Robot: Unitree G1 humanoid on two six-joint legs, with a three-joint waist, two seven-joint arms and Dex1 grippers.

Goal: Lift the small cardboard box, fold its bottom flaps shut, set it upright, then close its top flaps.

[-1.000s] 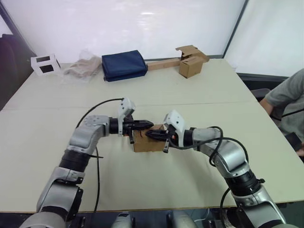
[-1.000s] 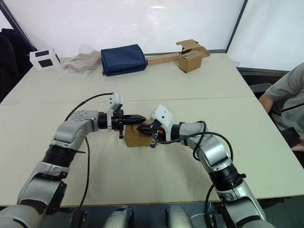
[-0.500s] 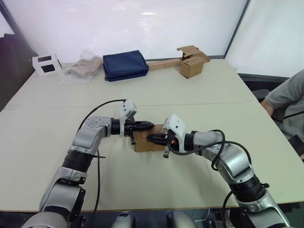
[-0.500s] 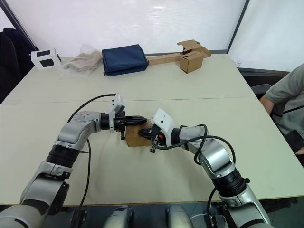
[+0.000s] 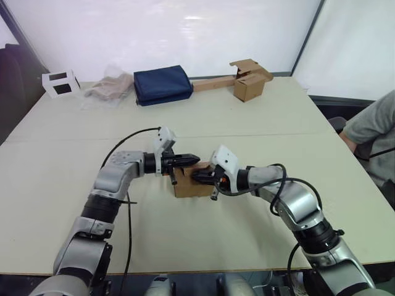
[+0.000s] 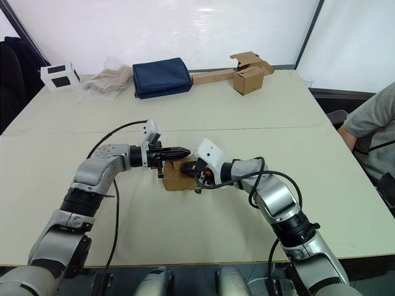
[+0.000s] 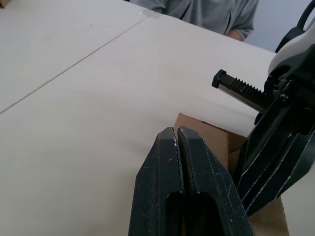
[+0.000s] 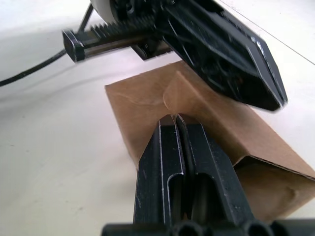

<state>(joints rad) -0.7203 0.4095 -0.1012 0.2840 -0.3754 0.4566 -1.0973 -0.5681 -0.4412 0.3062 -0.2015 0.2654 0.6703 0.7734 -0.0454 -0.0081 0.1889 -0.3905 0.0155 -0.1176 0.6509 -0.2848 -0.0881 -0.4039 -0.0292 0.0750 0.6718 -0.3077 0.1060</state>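
The small cardboard box [image 5: 189, 185] rests on the table [image 5: 259, 117] between my two arms. My left gripper [image 5: 195, 158] hovers over the box's far top edge, fingers shut with nothing between them. My right gripper [image 5: 195, 177] comes in from the right, also shut, its tips resting on a folded brown flap [image 8: 140, 110] on the box's upper side. In the right wrist view the left gripper [image 8: 231, 59] crosses just above that flap. In the left wrist view the box's corner [image 7: 206, 140] lies just past the shut fingertips [image 7: 167, 142]. I cannot tell top flaps from bottom flaps.
At the table's far side lie a navy blue bag [image 5: 162, 84], a crumpled plastic wrap [image 5: 108, 88], a small white box [image 5: 59, 83] and another brown box joined to a long cardboard strip [image 5: 248, 85]. A person's grey sleeve [image 5: 373, 129] shows at the right edge.
The left gripper has stayed at about the same height over the box's top edge. The right gripper and the box have hardly moved. The person's arm at the right has shifted.
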